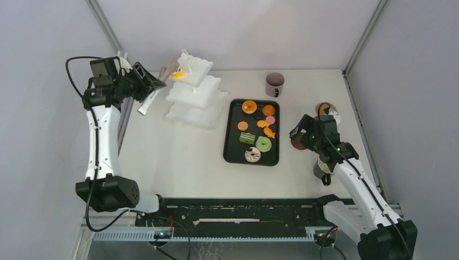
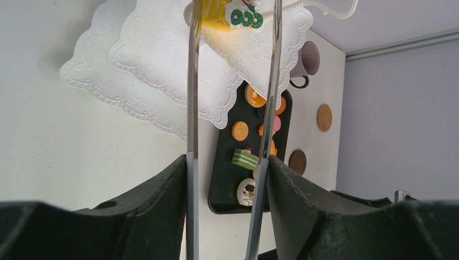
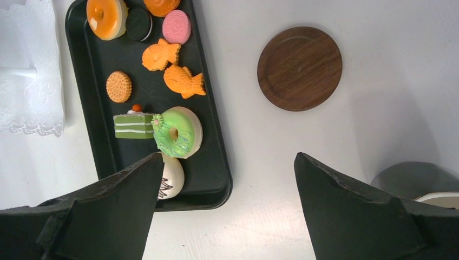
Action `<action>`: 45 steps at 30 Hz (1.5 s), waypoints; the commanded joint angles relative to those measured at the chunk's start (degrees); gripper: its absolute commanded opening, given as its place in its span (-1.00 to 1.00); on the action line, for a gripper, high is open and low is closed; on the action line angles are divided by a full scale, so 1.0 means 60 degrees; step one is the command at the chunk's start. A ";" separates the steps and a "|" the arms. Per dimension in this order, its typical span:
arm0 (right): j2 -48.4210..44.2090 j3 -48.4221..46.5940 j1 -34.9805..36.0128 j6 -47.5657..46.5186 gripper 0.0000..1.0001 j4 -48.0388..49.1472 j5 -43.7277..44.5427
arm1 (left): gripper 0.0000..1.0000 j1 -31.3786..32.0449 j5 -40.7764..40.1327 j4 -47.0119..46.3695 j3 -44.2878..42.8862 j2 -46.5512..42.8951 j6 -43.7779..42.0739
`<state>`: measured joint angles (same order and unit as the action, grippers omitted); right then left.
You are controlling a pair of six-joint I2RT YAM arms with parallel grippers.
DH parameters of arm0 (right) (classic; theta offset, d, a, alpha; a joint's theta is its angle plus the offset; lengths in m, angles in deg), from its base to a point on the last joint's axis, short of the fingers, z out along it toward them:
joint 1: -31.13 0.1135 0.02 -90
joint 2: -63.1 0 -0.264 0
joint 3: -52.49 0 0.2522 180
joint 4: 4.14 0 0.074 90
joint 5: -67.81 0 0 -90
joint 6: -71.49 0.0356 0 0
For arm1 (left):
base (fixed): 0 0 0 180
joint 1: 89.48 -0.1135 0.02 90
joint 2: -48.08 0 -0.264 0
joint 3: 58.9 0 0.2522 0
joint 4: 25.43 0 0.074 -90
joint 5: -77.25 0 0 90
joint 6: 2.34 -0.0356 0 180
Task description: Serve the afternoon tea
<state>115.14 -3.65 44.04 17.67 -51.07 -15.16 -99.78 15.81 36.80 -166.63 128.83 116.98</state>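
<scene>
A: Left pincer (image 2: 228,169)?
B: Clenched on tongs (image 2: 190,81), long axis straight ahead; yellow pastry (image 2: 215,13) between their tips at the stand's top tier (image 2: 162,49)
A: Right pincer (image 3: 227,179)?
B: Released, by the tray (image 3: 216,162), well apart

Quick tally: there were ten pastries (image 1: 247,138) on the one black tray (image 1: 231,149), three of them doughnuts (image 1: 263,144) and two fish-shaped ones (image 3: 184,81). One more yellow pastry (image 1: 178,74) sat on the single white stand (image 1: 195,95). I also counted two mugs (image 1: 274,84), two wooden coasters (image 3: 299,68) and one pair of tongs (image 2: 190,97).
</scene>
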 commanded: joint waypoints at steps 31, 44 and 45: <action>-0.0384 -0.0179 0.0075 -0.0179 0.96 0.0217 0.0362 | -0.68 0.4317 -0.2052 0.0824 -0.0213 -0.2442 -0.1862; -0.0691 -0.0292 0.0024 -0.0386 0.96 -0.0146 0.0573 | -0.54 0.7947 -0.4201 -0.0231 0.2725 -0.0997 -0.2990; -0.0689 -0.0296 0.0029 -0.0376 0.96 -0.0175 0.0572 | -0.53 0.8030 -0.4065 -0.0295 0.2852 -0.0858 -0.3016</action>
<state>111.44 -3.43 44.23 16.23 -52.49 -12.38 -53.42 -5.79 40.56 -152.27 121.93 102.51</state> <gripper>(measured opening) 0.982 0.271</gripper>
